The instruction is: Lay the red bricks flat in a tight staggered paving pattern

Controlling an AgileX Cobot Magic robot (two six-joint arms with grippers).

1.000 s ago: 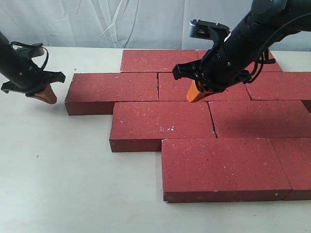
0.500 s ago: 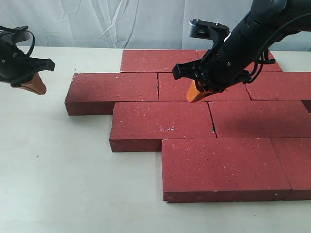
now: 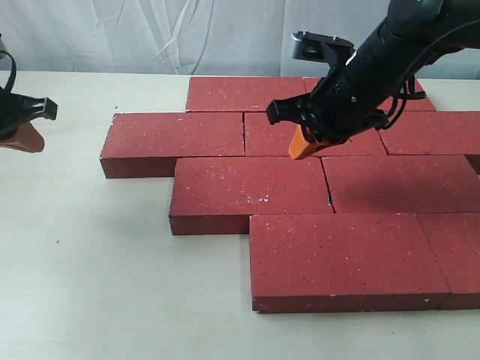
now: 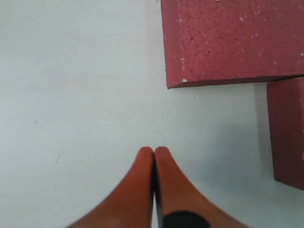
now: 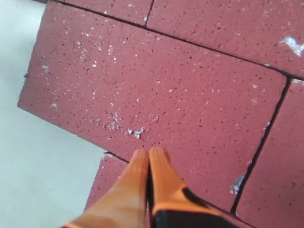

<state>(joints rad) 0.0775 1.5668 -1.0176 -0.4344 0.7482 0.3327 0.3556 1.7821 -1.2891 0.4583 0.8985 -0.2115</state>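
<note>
Several dark red bricks lie flat in staggered rows on the pale table; the leftmost one (image 3: pixel 174 141) juts out of its row, and the nearest (image 3: pixel 341 259) lies at the front. My right gripper (image 3: pixel 298 152) is shut, its orange fingers hovering well above the bricks near the middle of the pattern; in the right wrist view the gripper (image 5: pixel 150 152) points at a speckled brick (image 5: pixel 156 90). My left gripper (image 3: pixel 22 139) is shut with nothing in it, at the far left over bare table. In its wrist view the gripper (image 4: pixel 154 151) is apart from a brick corner (image 4: pixel 228 40).
A crumpled white backdrop (image 3: pixel 150 34) closes the far side. The pale tabletop (image 3: pixel 97 255) stretches left and in front of the bricks. The pattern runs off the exterior view's right edge.
My left gripper has drawn back to the left and up, away from the leftmost brick. The right gripper and the bricks have not visibly moved.
</note>
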